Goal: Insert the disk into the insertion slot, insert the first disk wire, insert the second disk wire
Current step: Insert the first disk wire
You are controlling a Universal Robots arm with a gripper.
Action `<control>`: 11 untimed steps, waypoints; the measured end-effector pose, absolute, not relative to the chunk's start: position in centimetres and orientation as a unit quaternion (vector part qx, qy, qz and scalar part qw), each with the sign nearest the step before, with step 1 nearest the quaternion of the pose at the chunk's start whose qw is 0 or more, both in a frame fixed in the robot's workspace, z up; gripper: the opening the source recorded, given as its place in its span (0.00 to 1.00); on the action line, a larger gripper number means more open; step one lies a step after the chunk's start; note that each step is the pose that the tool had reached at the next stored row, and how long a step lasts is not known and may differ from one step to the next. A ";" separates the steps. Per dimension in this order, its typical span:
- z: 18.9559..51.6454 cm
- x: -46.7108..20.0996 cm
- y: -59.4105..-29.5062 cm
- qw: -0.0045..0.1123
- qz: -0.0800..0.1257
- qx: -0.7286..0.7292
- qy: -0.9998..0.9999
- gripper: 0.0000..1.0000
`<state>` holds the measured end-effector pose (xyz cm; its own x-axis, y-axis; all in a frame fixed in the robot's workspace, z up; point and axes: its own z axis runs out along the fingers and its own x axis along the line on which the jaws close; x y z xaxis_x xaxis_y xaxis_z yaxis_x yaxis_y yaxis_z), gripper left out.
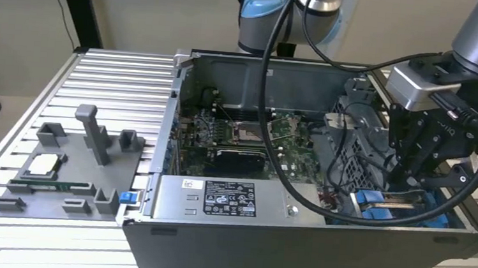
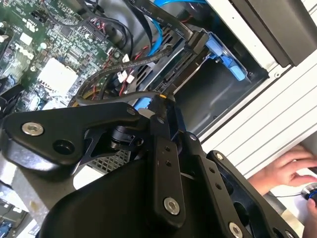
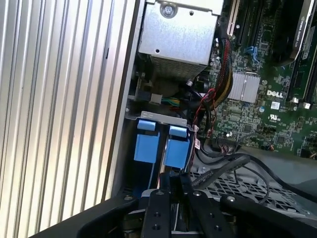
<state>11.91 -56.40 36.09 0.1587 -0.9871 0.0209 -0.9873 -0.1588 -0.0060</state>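
Observation:
My gripper (image 1: 399, 185) reaches down into the open computer case at the exterior view's right, just above the insertion slot (image 1: 387, 206) with its bright blue rails. In the first wrist view the fingertips (image 3: 167, 182) stand close together right by two blue tabs (image 3: 147, 145) of the slot. What lies between them is hidden. In the second wrist view a dark flat body in a blue frame (image 2: 225, 55), apparently the disk, lies in the bay. A black wire connector (image 2: 197, 42) sits against its edge. Black and blue wires (image 2: 124, 67) loop near the gripper (image 2: 166, 101).
The silver power-supply box (image 1: 225, 200) lies along the case's front wall. The motherboard (image 1: 248, 135) fills the case floor, and a grey perforated cage (image 1: 353, 152) stands beside the gripper. A grey fixture plate (image 1: 65, 171) lies on the ribbed table. A person's hand (image 2: 287, 168) rests outside the case.

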 end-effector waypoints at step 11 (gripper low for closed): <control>35.8 12.0 -56.5 0.010 0.003 0.761 -0.648 0.00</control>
<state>12.01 -56.45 35.79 0.1590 -0.9871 0.0182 -0.9872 -0.1588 0.0110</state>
